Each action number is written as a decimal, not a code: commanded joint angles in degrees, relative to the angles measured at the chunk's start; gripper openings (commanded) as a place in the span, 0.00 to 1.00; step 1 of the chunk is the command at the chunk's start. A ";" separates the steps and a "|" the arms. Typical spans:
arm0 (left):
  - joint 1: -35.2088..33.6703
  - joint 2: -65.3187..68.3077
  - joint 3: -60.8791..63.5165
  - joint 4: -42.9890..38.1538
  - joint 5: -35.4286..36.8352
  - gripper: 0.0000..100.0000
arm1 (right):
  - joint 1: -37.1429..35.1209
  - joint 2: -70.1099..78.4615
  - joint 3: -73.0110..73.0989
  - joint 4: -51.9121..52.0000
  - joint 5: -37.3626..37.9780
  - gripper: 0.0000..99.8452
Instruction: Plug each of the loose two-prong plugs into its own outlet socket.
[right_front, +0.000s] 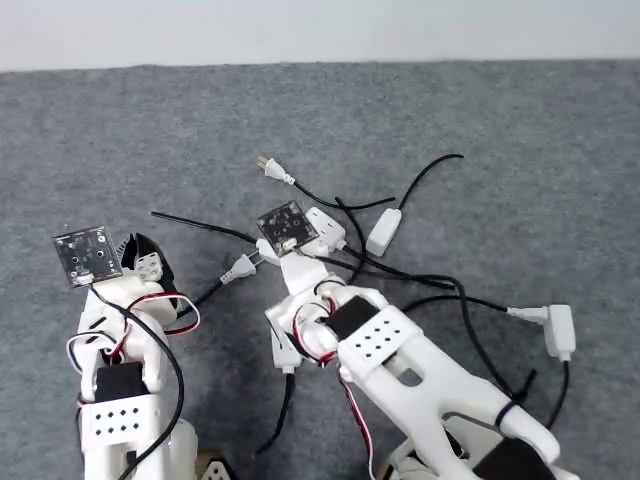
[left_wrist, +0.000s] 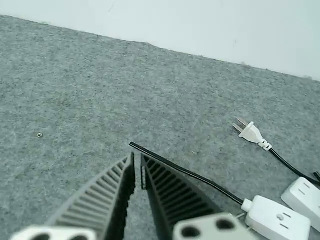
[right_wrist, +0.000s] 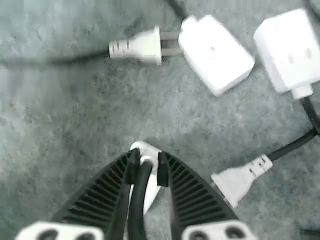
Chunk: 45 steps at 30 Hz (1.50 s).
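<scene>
Two arms (right_front: 118, 420), five sockets (right_front: 383, 232), at least four plugs (right_front: 268, 168).

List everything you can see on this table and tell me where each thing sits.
grey carpet-like table cover: one, grey, under everything.
white two-prong plastic plugs: at least three lying free, white; one at the far side, one with prongs at a socket, one beside the right gripper.
held white plug: one, white, between the right gripper's jaws with its black cord.
white plastic outlet sockets: three, white, mid-table.
white angled cord end: one, white, table's right side; plug or socket unclear.
black rubber cords: several, black, tangled mid-table.
white robot arms: two, white, near edge.
left gripper: one, black, shut, empty.
right gripper: one, black, shut on the held white plug.
</scene>
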 joint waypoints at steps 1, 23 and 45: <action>-0.18 -0.97 -0.22 -1.49 -0.53 0.01 | -0.22 -0.04 0.44 -0.75 1.85 0.01; -0.26 -0.97 -0.31 -0.97 -0.62 0.01 | -4.18 13.76 -13.27 9.10 -0.79 0.18; -0.44 -0.97 -0.48 -1.14 -0.62 0.01 | -9.98 24.66 -20.84 11.74 -7.82 0.25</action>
